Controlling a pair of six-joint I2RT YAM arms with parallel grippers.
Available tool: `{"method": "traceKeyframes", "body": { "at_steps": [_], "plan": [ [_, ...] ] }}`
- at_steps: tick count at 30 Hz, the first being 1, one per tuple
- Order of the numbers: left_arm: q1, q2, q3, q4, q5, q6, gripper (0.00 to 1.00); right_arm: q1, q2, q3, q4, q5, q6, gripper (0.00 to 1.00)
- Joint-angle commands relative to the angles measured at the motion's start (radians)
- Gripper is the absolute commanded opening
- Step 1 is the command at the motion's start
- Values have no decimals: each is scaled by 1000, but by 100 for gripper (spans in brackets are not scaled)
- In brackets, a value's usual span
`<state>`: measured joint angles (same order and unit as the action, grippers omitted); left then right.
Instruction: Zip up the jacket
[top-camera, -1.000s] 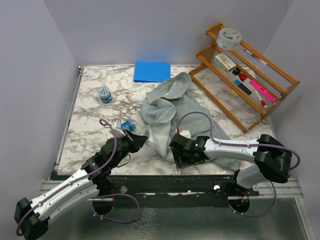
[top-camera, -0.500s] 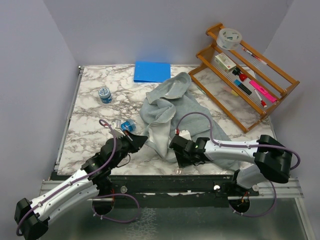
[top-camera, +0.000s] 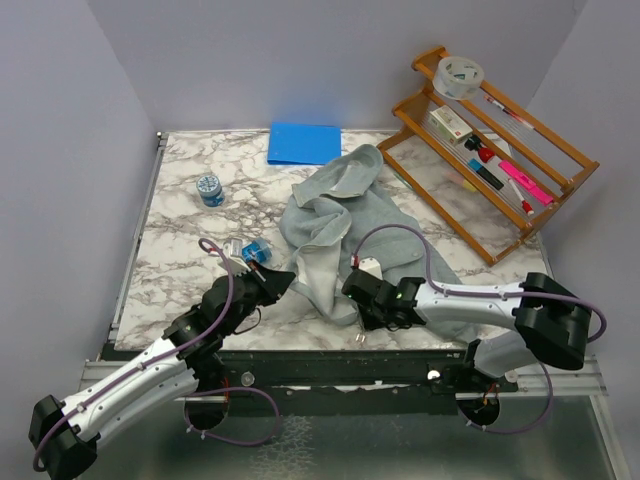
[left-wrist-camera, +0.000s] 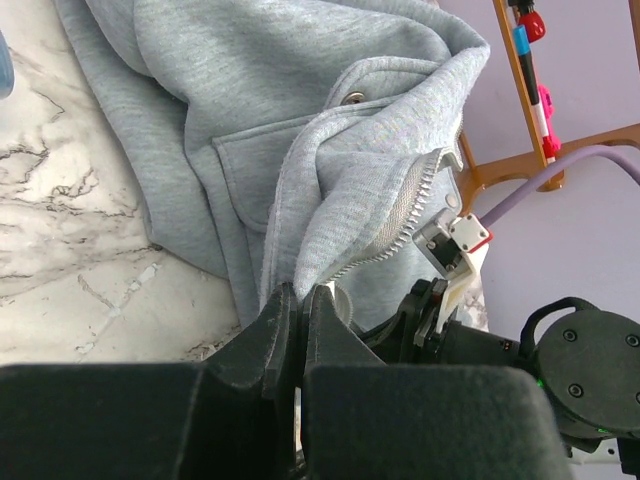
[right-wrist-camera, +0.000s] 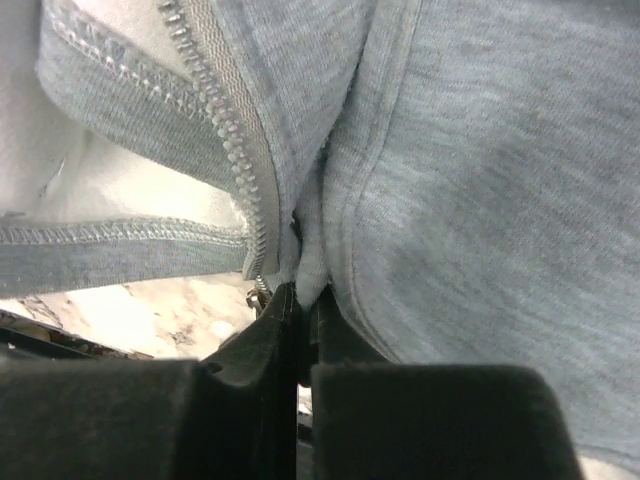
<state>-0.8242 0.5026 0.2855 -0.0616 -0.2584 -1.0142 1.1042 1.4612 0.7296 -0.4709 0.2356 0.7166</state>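
At the jacket (top-camera: 340, 225) hem, left tool (left-wrist-camera: 298, 302) and right tool (right-wrist-camera: 298, 297) each seem clamped on fabric.

jacket (left-wrist-camera: 250, 120): matt fleecy cloth | table (top-camera: 190, 250): glossy marble | rack (top-camera: 520, 190): wood

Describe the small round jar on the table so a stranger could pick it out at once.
On the marble table, look at the left half, left of the grey jacket. The jar stands there, away from the left tool, closer to the near edge than the flat blue folder. It is small, round and blue with a pale patterned top, whereas the folder is a flat rectangle.
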Motion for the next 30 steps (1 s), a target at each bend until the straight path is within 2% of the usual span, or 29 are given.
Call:
{"method": "traceKeyframes", "body": {
  "at_steps": [1, 5, 12, 17, 24, 30],
  "plan": [
    [6, 4, -11, 19, 4, -11, 0, 2, 10, -99, 116, -125, 2, 1],
    [5, 1, -26, 73, 17, 2, 0, 2, -139, -130, 203, -156, -25, 0],
    [6, -15, -103, 363, 132, 68, 0, 0, -517, -193, 347, -115, -76, 0],
    [5, -6, -102, 479, 185, 182, 0, 0, -681, -268, 490, -71, -63, 0],
    [5, 6, -80, 574, 235, 309, 0, 0, -765, -344, 703, -48, -37, 0],
    [5, 145, -64, 579, 328, 325, 0, 1, -725, -359, 796, -50, -13, 0]
  ]
}}
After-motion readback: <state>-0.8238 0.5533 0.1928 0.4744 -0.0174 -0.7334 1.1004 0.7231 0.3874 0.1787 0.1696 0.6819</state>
